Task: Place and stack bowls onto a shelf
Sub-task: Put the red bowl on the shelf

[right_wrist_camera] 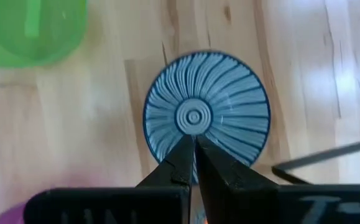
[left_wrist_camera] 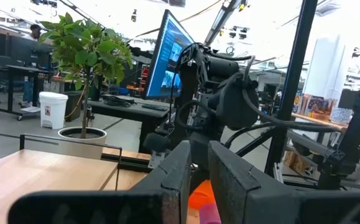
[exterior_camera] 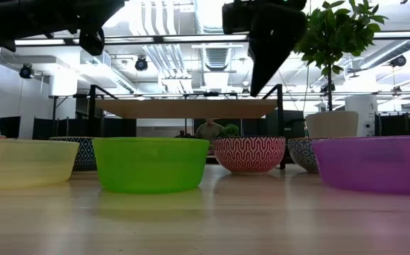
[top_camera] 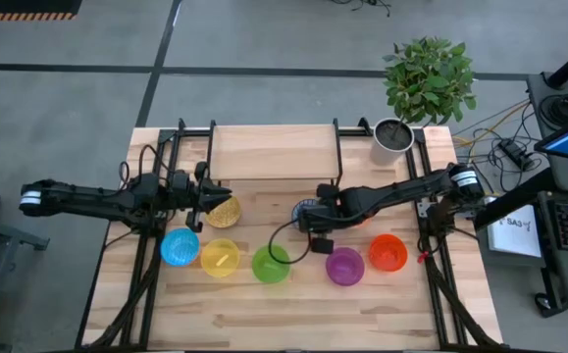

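Five plain bowls stand in a row near the table's near edge: light blue point(top_camera: 180, 247), yellow point(top_camera: 220, 258), green point(top_camera: 271, 265), purple point(top_camera: 344, 266) and orange-red point(top_camera: 387, 253). Behind them sit the gold-speckled bowl point(top_camera: 224, 211), an orange patterned bowl point(exterior_camera: 249, 154) and the blue-and-white bowl point(right_wrist_camera: 206, 118). The shelf point(top_camera: 274, 152) stands at the far edge with its top board bare. My right gripper point(right_wrist_camera: 194, 142) is shut and points down above the blue-and-white bowl, well clear of the table in the low view point(exterior_camera: 255, 91). My left gripper point(top_camera: 213, 196) hovers level beside the gold-speckled bowl, with a narrow gap between its fingers point(left_wrist_camera: 180, 174).
A grey plant pot point(top_camera: 392, 137) with a leafy plant stands at the table's far right corner, beside the shelf. Black frame rails point(top_camera: 151, 265) run along both table sides. Bare wood lies between the bowl row and the near edge.
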